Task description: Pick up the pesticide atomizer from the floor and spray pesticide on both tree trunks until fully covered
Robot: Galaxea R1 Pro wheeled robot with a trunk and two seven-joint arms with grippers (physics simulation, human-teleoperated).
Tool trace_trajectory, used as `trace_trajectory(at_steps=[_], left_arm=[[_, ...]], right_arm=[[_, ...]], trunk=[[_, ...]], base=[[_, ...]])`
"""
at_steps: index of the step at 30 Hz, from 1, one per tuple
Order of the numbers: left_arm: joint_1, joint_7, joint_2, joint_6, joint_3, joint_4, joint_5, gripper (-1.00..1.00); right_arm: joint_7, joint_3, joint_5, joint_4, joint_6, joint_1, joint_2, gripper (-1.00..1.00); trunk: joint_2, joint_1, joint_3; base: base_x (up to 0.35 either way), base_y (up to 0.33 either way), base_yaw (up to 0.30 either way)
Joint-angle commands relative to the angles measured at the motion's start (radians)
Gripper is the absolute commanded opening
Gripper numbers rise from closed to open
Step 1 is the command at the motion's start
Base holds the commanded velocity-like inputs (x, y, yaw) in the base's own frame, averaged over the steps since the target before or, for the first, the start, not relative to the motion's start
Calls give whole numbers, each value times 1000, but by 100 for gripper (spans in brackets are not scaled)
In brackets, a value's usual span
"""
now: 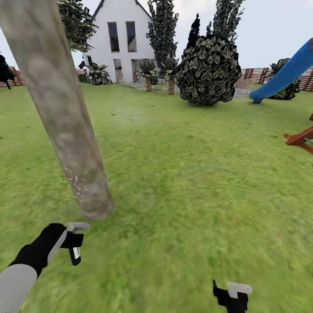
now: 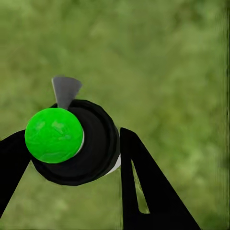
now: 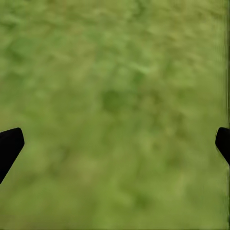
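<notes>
Garden, standing on the grass floor (image 1: 182, 182). One tree trunk (image 1: 56, 108) right ahead of me on the left, thick, mottled beige and grey, leaning across the head view. Pale specks on its lower part, possibly spray; most of the bark above looks bare, so I judge this trunk far from covered.

Left end effector (image 2: 72, 148) closed on the pesticide atomizer (image 2: 79, 143): black round body with bright green cap toward the camera, grey nozzle tip sticking out beyond it. Fingers (image 2: 143, 182) sit either side of the body, hard against it. In the head view the left end effector (image 1: 74, 243) hangs just short of the trunk base, low over the grass.

Handling guess: rigid plastic bottle, light, smooth round wall, so it could rotate or slide in the grip. Holding it across the body, below the cap, looks right; nozzle must face the trunk.

Right end effector (image 3: 115, 143) wide open, nothing in it, fingertips (image 3: 9, 143) at the picture edges, grass beneath. It shows low in the head view (image 1: 232, 295).

Background: white house (image 1: 119, 39), dark shrub (image 1: 208, 69), blue slide (image 1: 284, 74).
</notes>
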Motion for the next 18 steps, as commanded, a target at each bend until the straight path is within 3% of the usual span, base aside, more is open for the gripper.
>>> trace_trajectory(at_steps=[1, 3, 5, 8, 9, 11, 18], left_arm=[[0, 0, 1, -1, 2, 1, 0, -100], [0, 4, 1, -5, 3, 2, 0, -100], [0, 60, 2, -27, 2, 5, 0, -100], [0, 129, -3, -66, 47, 41, 16, -100], [0, 131, -3, -109, 49, 47, 26, -100], [0, 130, -4, -134, 49, 66, 32, -100], [0, 131, -5, -144, 50, 84, 49, -100]], right_arm=[[0, 0, 0, 0, 0, 0, 0, 100], [0, 0, 0, 0, 0, 0, 0, 100], [0, 0, 0, 0, 0, 0, 0, 100], [0, 0, 0, 0, 0, 0, 0, 100], [0, 0, 1, 0, 0, 0, 0, 100], [0, 0, 0, 0, 0, 0, 1, 100], [0, 0, 1, 0, 0, 0, 1, 100]], trunk=[[0, 0, 0], [0, 0, 0], [0, 0, 0], [0, 0, 0], [0, 0, 0], [0, 0, 0], [0, 0, 0]], base=[[144, -269, 0], [187, -236, 0], [235, -191, 0], [268, -167, 43], [280, -157, 228], [280, -157, 257], [280, -164, 270]])
